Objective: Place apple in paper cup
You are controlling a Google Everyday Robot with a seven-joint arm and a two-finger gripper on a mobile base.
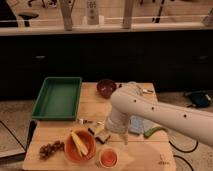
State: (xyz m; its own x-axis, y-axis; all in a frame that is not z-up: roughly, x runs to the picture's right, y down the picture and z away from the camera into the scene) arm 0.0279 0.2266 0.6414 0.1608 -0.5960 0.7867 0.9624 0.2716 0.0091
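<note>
The apple (108, 158) is reddish and sits inside the small white paper cup (100, 152) near the front edge of the wooden table (150, 155). My gripper (102, 133) hangs at the end of the white arm (145, 112), just above and slightly behind the cup, to the right of the orange bowl. The arm hides part of the table behind it.
An orange bowl (70, 152) with a yellow item stands left of the cup, with a dark grape cluster (50, 149) beside it. A green tray (57, 97) is at the back left and a maroon bowl (106, 87) at the back. A blue packet (136, 125) and a green vegetable (152, 132) lie right.
</note>
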